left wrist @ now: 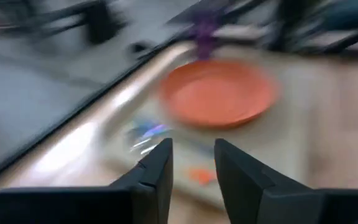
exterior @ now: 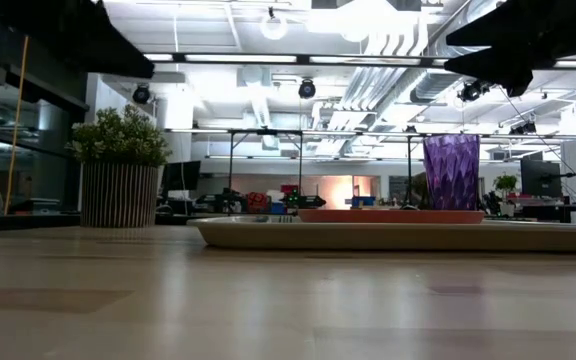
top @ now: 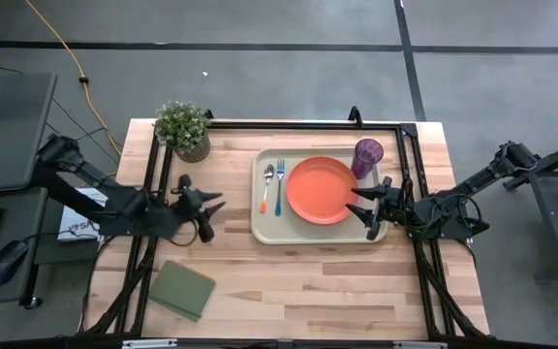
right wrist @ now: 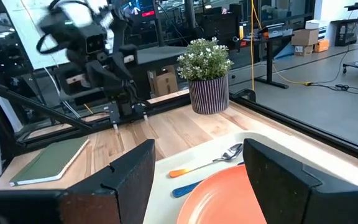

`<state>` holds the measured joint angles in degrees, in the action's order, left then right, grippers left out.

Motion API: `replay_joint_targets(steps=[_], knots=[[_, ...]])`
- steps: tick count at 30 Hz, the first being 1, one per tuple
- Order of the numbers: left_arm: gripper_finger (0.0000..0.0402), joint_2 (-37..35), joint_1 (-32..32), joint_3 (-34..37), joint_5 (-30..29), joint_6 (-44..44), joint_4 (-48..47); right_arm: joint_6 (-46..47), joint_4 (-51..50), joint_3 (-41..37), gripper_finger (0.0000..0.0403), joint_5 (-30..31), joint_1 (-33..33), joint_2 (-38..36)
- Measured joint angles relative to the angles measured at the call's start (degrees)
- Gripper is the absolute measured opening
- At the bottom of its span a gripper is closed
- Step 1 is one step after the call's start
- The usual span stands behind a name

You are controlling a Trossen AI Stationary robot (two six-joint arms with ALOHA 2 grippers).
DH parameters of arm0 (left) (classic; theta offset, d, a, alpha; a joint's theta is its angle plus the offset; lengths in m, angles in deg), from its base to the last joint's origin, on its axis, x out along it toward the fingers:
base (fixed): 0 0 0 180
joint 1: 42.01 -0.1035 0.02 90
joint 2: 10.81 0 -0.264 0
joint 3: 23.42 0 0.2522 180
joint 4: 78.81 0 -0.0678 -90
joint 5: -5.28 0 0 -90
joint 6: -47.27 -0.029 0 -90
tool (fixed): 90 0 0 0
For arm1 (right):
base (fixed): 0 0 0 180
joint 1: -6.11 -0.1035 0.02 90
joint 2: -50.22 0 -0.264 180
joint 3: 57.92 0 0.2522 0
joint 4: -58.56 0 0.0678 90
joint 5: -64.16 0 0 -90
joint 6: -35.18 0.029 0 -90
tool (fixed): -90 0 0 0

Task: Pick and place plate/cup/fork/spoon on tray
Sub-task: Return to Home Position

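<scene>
The beige tray lies right of the table's middle. On it rest the orange-red plate, the purple cup upright at the far right corner, the blue fork and the orange-handled spoon at the left. They also show in the right wrist view: plate, spoon, fork. My right gripper is open and empty above the plate's right edge. My left gripper is open and empty, left of the tray, pointing at it.
A potted plant stands at the far left of the table. A green square pad lies near the front left. A black frame runs around the table's edges. Bare wood lies in front of the tray.
</scene>
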<state>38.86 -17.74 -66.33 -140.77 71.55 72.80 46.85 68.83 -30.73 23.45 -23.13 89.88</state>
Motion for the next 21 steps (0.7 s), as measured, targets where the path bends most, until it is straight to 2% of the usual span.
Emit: replay_joint_targets(steps=[4, 6, 7, 10, 14, 17, 21], knots=[[0.0073, -5.28, -8.11, 10.41, 20.95, -19.04, 33.42, -0.09, 0.23, 0.0, 0.0236, 0.04, 0.0, 0.0], [0.0062, -5.87, -12.65, 12.38, 28.2, -23.38, 41.67, -0.12, 0.08, 0.0, 0.0236, 0.03, 0.0, 0.02], [0.0059, -6.29, -14.96, 12.4, 30.46, -24.19, 42.36, -0.1, -0.03, 0.0, 0.0236, 0.03, 0.0, 0.02], [0.0054, -8.09, -21.12, 11.18, 35.11, -24.44, 37.9, -0.12, -0.64, 0.0, 0.0236, 0.04, 0.0, 0.0], [0.0053, -12.41, -26.55, 7.14, 37.86, -20.89, 23.44, -0.04, -1.58, 0.0, 0.0236, 0.03, 0.0, 0.0], [0.0053, -15.69, -27.25, 5.46, 38.62, -17.73, 14.93, 1.89, -1.59, 0.0, 0.0236, 0.03, 0.0, 0.0], [0.0053, -19.15, -26.53, 5.31, 42.76, -16.25, 9.31, 3.3, -1.6, 0.0, 0.0236, 0.01, 0.0, 0.0]])
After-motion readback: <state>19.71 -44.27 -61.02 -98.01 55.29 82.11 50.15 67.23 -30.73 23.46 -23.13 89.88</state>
